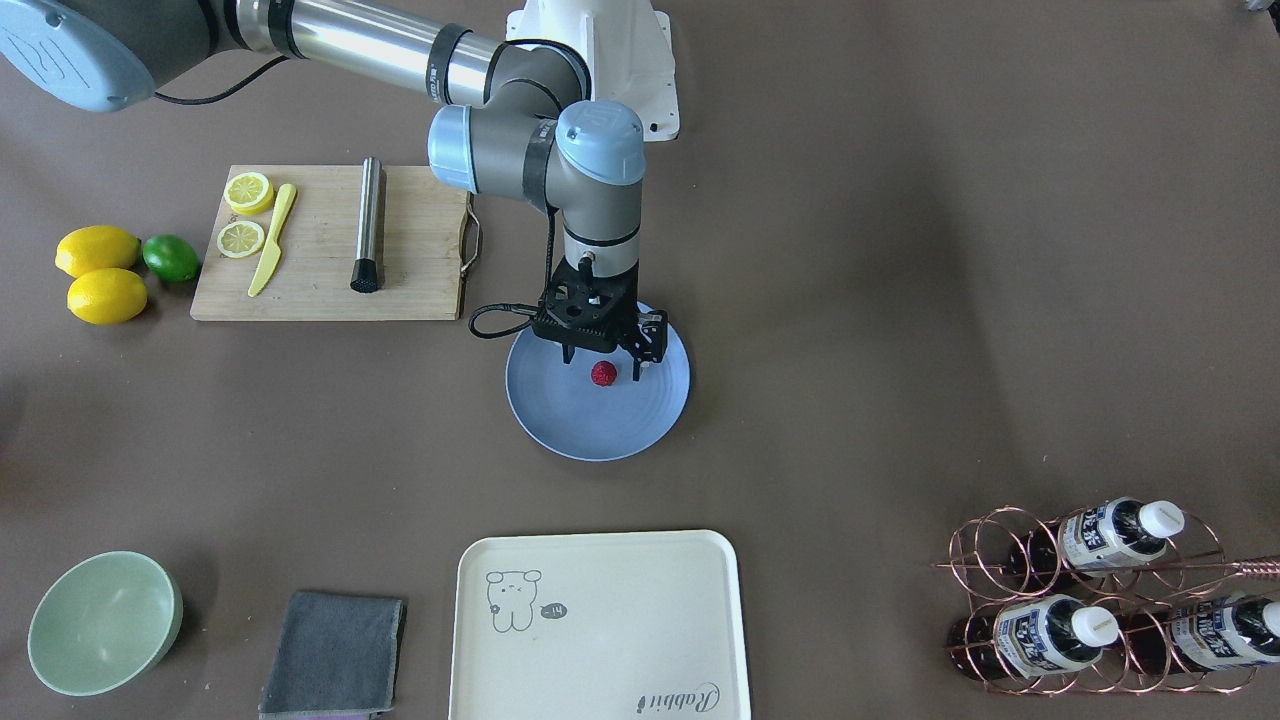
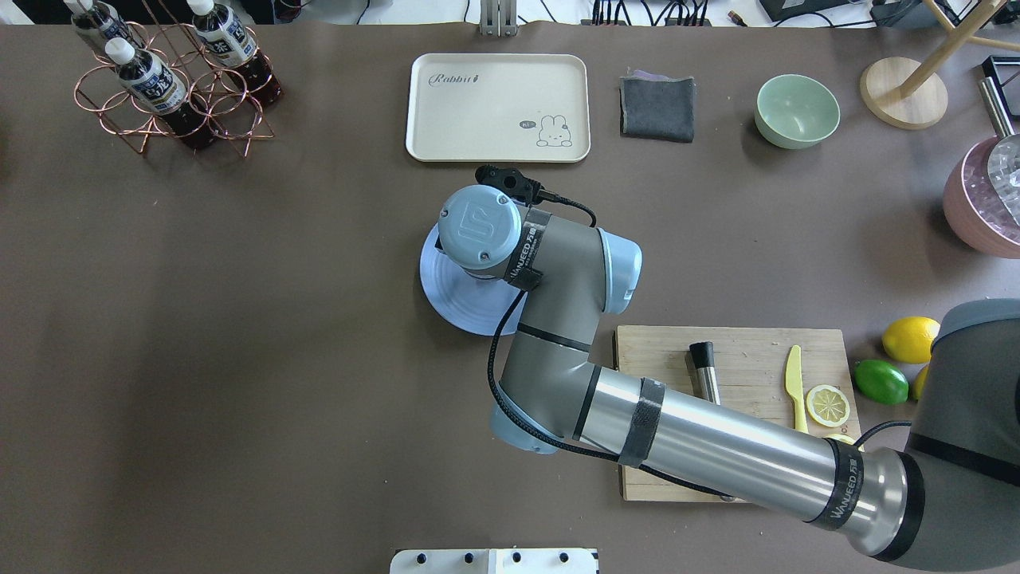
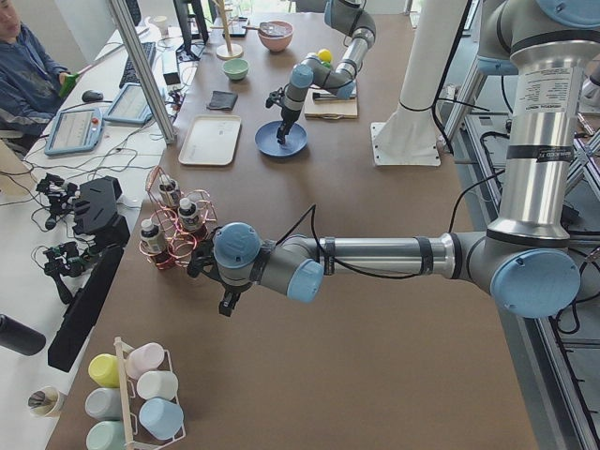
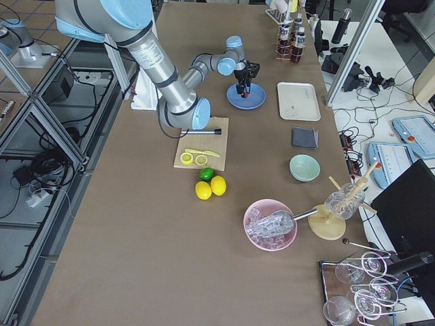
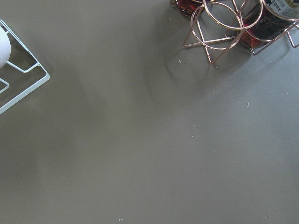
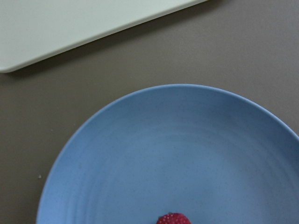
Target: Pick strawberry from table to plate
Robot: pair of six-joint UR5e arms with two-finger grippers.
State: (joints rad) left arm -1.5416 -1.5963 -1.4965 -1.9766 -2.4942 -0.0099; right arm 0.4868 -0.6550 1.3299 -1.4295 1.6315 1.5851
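The strawberry (image 1: 603, 374) lies on the light-blue plate (image 1: 600, 420), practically at its centre. The right gripper (image 1: 602, 364) hangs directly above it and points straight down. Its fingers (image 1: 637, 368) are spread apart, one on each side of the berry, and in the front-facing view they do not touch it, so the berry is released. In the right wrist view the strawberry (image 6: 173, 218) shows only at the bottom edge, resting on the plate (image 6: 187, 140), and a corner of the cream tray (image 6: 70, 28) is at the top.

The plate stands on the brown-grey table (image 1: 900, 300), between the wooden cutting board (image 1: 320, 285) and the cream tray (image 1: 600, 640). On the board there are two lemon halves (image 1: 248, 192), a yellow knife (image 1: 272, 240) and a metal muddler (image 1: 368, 225). Two whole lemons (image 1: 97, 250) and a lime (image 1: 170, 257) lie just beside the board. A pale green bowl (image 1: 104, 622) and a folded grey cloth (image 1: 335, 655) are near the tray.

The left gripper (image 3: 228, 302) is well apart from the plate, above bare table near the copper bottle rack (image 3: 173, 230). It shows only in the side view, so I cannot tell if its fingers are apart or closed.
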